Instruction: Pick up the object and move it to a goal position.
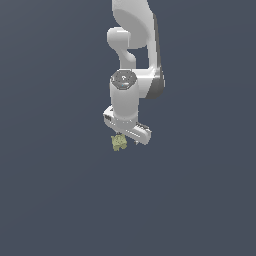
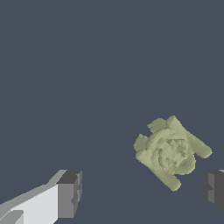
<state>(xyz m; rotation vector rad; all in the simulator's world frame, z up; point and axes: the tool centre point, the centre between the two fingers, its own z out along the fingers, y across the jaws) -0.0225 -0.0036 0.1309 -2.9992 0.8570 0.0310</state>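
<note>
End effector [image 2: 140,194] released, fingers [image 2: 69,194] spread wide, touching nothing. Olive object [image 2: 170,151] sits near one dark pad, off centre of gap.

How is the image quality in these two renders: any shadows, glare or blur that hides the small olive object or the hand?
Exterior view: flat, even lighting, no cast shadows or glare; the object is tiny and its detail coarse, half tucked under the hand. Wrist view: sharp, no blur; the object shows soft shading on its bumps; one fingertip is fully in frame, the other cut by the edge.
</note>
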